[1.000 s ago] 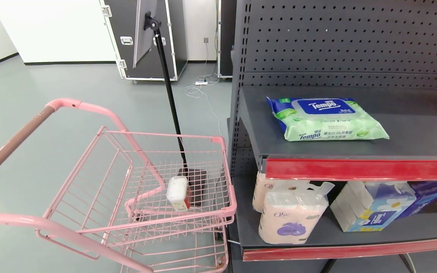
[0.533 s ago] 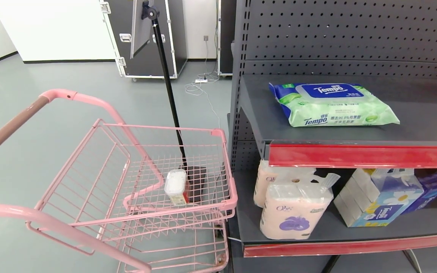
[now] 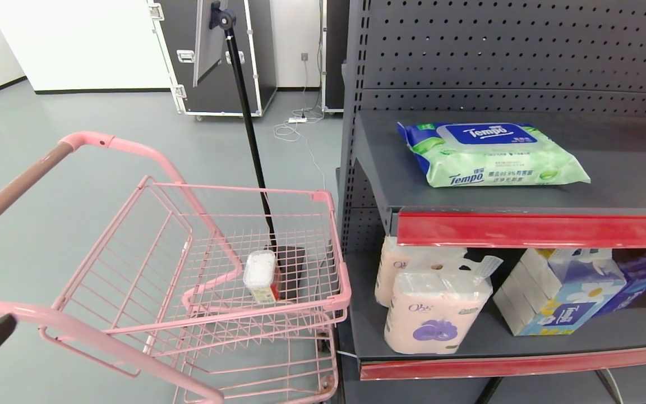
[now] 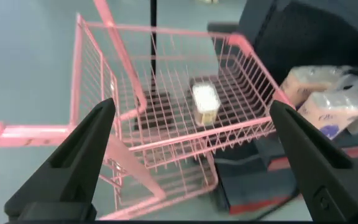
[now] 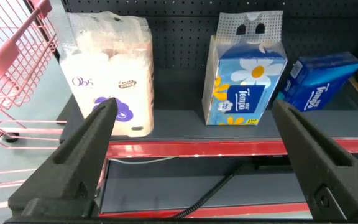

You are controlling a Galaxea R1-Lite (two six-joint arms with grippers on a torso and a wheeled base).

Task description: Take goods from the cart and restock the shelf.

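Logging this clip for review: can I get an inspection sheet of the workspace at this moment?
Surface: top tier holds a wipes pack; lower tier holds roll packs and tissue packs.
Job's things: pink cart with one box in its basket.
Clutter: nothing seen.
Grippers: left gripper open, by the cart's handle end; right gripper open, facing the lower tier.
Cables: white cable on the floor behind; black cable under the lower tier.
Surroundings: stand, black case.
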